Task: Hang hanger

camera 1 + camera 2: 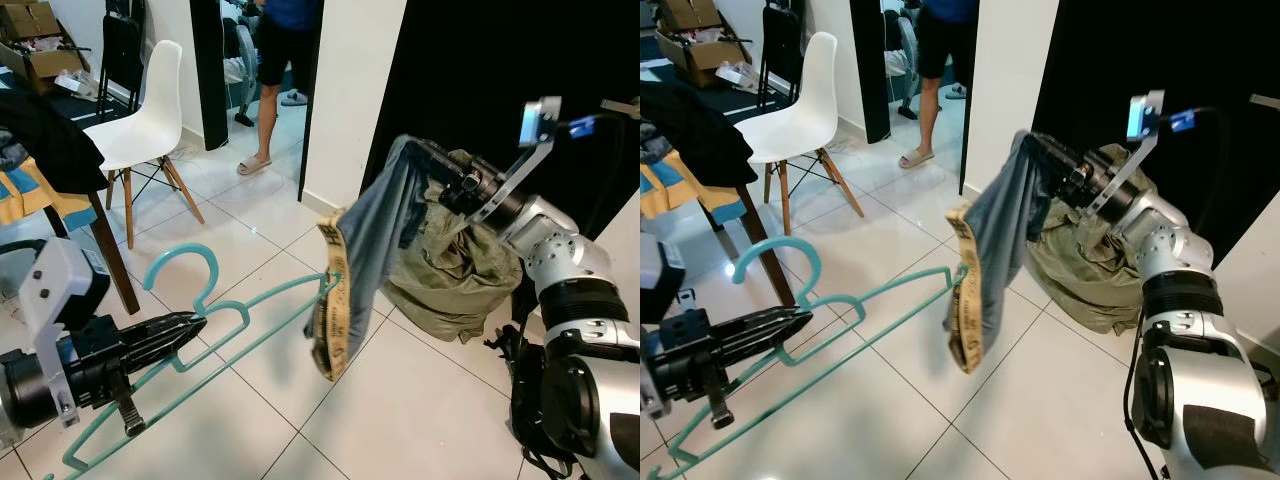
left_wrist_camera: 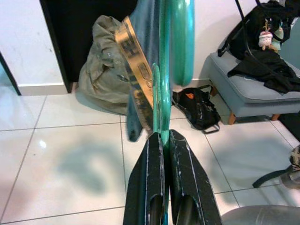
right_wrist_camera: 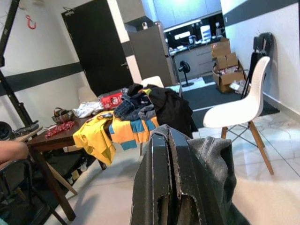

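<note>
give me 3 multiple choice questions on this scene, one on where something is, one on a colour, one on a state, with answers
1. Where is the white chair?
A. beside the table, on the robot's left
B. under the olive bag
C. behind the right arm

2. What colour is the hanger?
A. red
B. teal
C. black

3. What is the right gripper doing?
A. hanging open and idle
B. shut on the grey garment
C. shut on the hanger

Answers:
1. A, the chair stands on the tiles next to the dark table in the head views.
2. B, its hook and wire frame are teal in the head and left wrist views.
3. B, the garment hangs from its closed fingers, while the left gripper pinches the hanger.
</note>
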{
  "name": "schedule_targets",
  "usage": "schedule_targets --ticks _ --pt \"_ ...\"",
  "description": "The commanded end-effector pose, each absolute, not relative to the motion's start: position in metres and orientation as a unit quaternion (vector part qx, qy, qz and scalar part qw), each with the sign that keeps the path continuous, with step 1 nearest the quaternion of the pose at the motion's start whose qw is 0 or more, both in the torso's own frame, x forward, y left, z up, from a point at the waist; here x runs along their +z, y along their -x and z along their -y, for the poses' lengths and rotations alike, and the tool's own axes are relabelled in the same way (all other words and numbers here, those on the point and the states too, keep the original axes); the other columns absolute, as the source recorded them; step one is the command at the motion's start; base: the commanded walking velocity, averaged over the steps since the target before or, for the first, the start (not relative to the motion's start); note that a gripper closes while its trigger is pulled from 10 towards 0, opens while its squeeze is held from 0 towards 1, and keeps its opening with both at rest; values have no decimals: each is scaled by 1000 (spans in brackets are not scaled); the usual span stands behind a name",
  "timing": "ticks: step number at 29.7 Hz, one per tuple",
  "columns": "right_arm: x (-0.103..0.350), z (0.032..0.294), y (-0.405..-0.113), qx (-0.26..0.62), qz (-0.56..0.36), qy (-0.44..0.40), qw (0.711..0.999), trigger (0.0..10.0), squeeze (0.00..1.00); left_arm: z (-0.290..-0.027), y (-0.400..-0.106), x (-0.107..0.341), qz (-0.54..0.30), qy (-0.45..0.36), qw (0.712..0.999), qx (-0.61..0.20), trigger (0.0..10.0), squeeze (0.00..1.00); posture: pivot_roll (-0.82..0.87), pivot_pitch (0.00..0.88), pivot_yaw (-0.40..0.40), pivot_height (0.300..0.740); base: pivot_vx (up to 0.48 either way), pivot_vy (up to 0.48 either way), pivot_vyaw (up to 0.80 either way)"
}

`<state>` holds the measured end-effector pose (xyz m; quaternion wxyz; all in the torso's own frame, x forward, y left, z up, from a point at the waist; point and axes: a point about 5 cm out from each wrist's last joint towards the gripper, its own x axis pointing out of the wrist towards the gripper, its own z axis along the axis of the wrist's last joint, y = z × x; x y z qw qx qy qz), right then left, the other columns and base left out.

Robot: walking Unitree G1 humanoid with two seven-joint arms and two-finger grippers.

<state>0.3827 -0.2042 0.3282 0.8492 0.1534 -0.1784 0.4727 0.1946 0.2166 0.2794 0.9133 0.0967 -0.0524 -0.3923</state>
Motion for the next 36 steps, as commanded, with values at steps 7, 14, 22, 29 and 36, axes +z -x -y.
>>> schedule_targets --ticks 7,14,22,29,36 --pt "323 209 -380 479 176 -159 845 10000 0 -223 -194 282 50 -119 916 -381 10000 0 85 189 -105 740 0 0 0" --pt "334 212 -373 512 194 -174 818 10000 0 -219 -200 278 52 -109 913 -389 10000 0 72 191 -101 740 0 0 0" --pt "345 200 -367 546 207 -165 795 10000 0 -210 -214 279 69 -100 905 -407 10000 0 61 189 -102 740 0 0 0" --pt "349 190 -363 566 208 -157 782 10000 0 -196 -231 281 97 -88 897 -423 10000 0 41 186 -103 740 0 0 0" --pt "345 191 -366 545 197 -139 803 10000 0 -185 -234 284 109 -76 885 -446 10000 0 34 192 -94 740 0 0 0"
